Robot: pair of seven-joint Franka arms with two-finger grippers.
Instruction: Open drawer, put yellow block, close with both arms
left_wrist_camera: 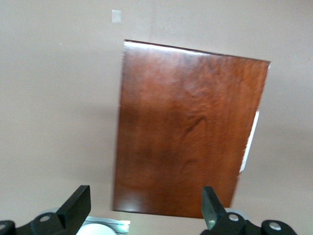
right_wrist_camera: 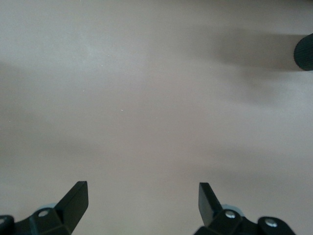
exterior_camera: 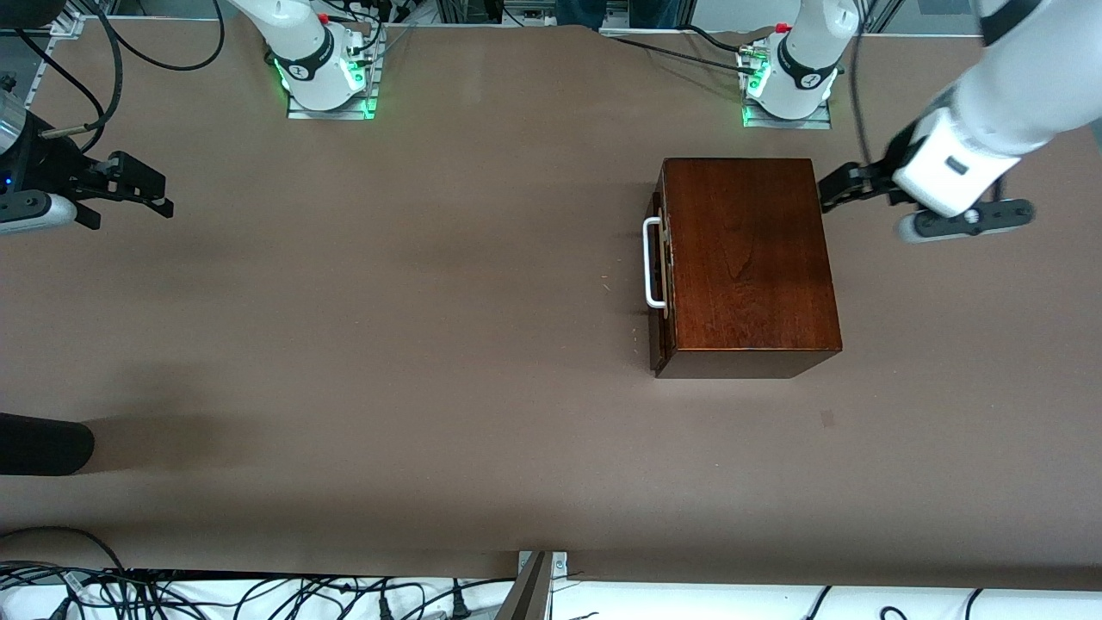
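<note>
Glossy dark mahogany rectangular box (exterior_camera: 747, 263) sitting toward the left arm's end of the brown table (exterior_camera: 430, 344), nearer its base-side edge, with the drawer (exterior_camera: 658, 284) pushed in flush and its white U-shaped bar handle (exterior_camera: 652, 262) facing the table's middle. Small yellow block nowhere in sight, probably shut inside. Left gripper (exterior_camera: 837, 191) hanging spread and empty over the table beside the box's back end, seemingly done bracing; right gripper (exterior_camera: 155, 191) likewise spread and empty over the right arm's end, waiting

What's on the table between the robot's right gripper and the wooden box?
Nothing: in the front view only bare brown table lies between the right gripper and the wooden box.
</note>
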